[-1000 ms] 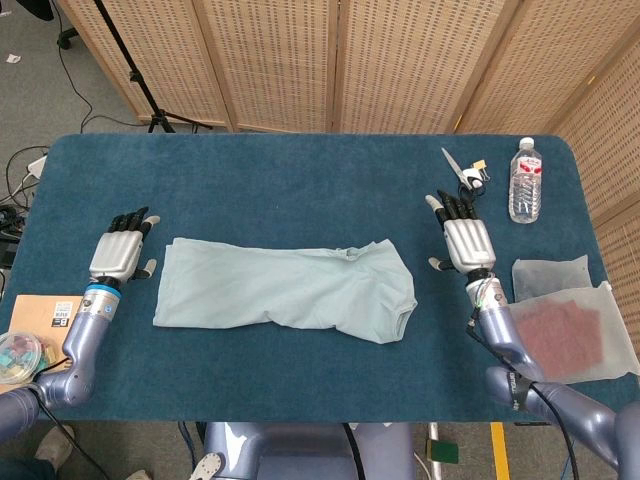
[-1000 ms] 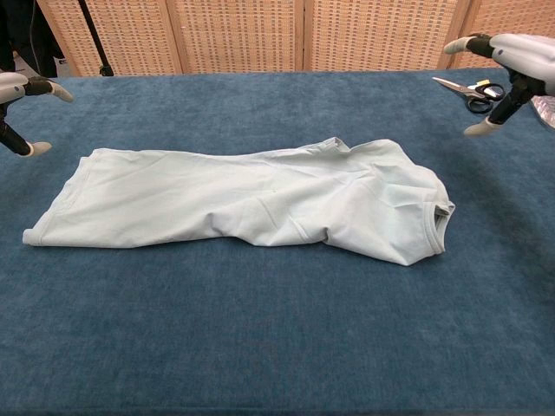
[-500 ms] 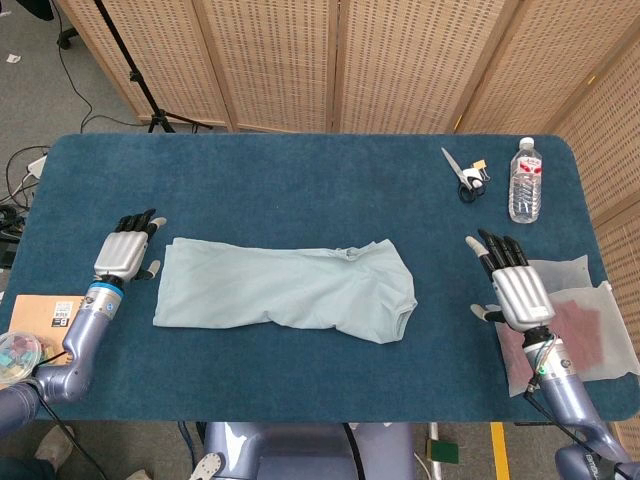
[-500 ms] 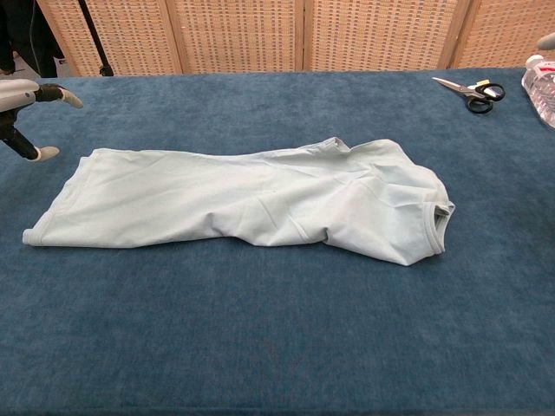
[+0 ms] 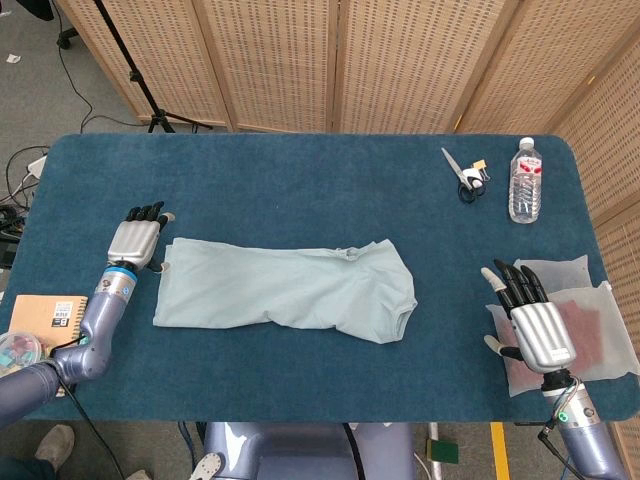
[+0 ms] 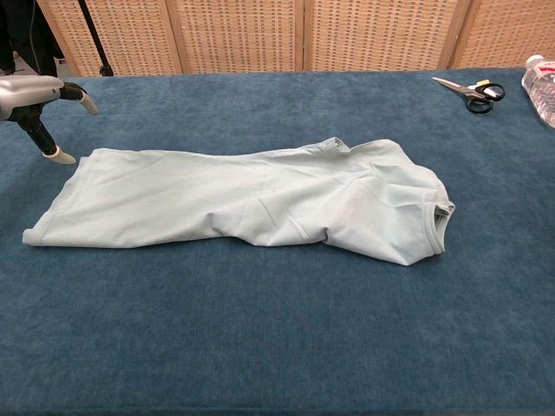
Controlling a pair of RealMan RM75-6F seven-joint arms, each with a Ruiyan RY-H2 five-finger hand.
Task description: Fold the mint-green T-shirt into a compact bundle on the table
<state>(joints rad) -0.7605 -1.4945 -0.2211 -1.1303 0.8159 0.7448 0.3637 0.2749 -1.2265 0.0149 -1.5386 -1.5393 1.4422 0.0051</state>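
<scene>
The mint-green T-shirt [image 5: 285, 290] [image 6: 251, 195] lies flat on the blue table, folded lengthwise into a long strip with its collar at the right end. My left hand [image 5: 137, 238] [image 6: 35, 95] hovers at the shirt's far left corner, fingers apart and empty, thumb tip close to the hem. My right hand [image 5: 532, 318] is over the table's right front edge, well away from the shirt, fingers spread and holding nothing. The chest view does not show it.
Scissors [image 5: 464, 175] [image 6: 468, 91] and a water bottle [image 5: 525, 180] lie at the back right. White bags [image 5: 590, 330] with a reddish cloth sit under my right hand. A notebook [image 5: 45, 318] lies off the left front corner.
My right hand has pulled back from beside the shirt's collar to the right front edge. My left hand has moved right and forward toward the shirt's left corner.
</scene>
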